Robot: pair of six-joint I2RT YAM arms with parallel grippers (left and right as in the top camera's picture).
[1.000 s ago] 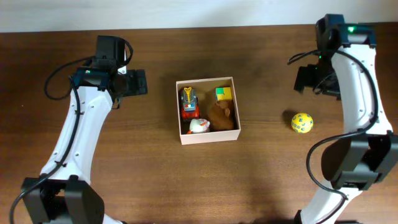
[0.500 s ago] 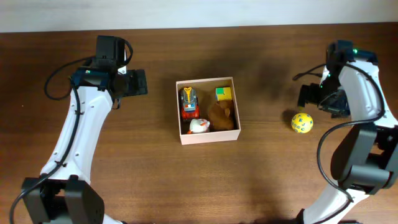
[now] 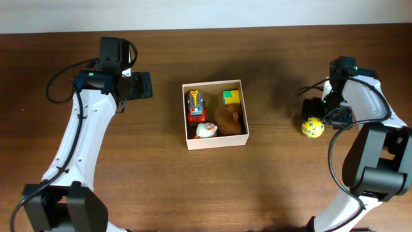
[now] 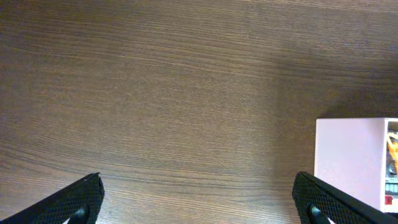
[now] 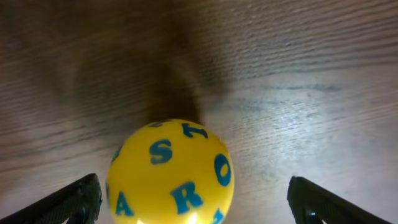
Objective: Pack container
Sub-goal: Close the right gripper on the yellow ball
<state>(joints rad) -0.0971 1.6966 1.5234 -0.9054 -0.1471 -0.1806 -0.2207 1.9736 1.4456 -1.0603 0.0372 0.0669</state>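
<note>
The container (image 3: 215, 143), a white-walled square box, sits mid-table and holds a red toy car (image 3: 196, 106), a green-yellow block (image 3: 231, 97), a brown plush (image 3: 230, 119) and a white toy (image 3: 206, 131). A yellow ball with blue letters (image 3: 313, 127) lies on the table to its right. My right gripper (image 3: 320, 116) hangs open just over it. In the right wrist view the ball (image 5: 171, 171) sits between the spread fingers of the right gripper (image 5: 194, 199), nearer the left one, not squeezed. My left gripper (image 3: 145, 85) is open left of the container; the left gripper (image 4: 198, 193) holds nothing, with the container's wall (image 4: 348, 162) at right.
Bare brown wood table (image 3: 129, 167) surrounds the container on all sides. The table's far edge meets a pale wall (image 3: 206, 13) at the top of the overhead view.
My right arm has swung down from the back of the table toward the yellow ball and now sits over it. The left arm has not moved.
</note>
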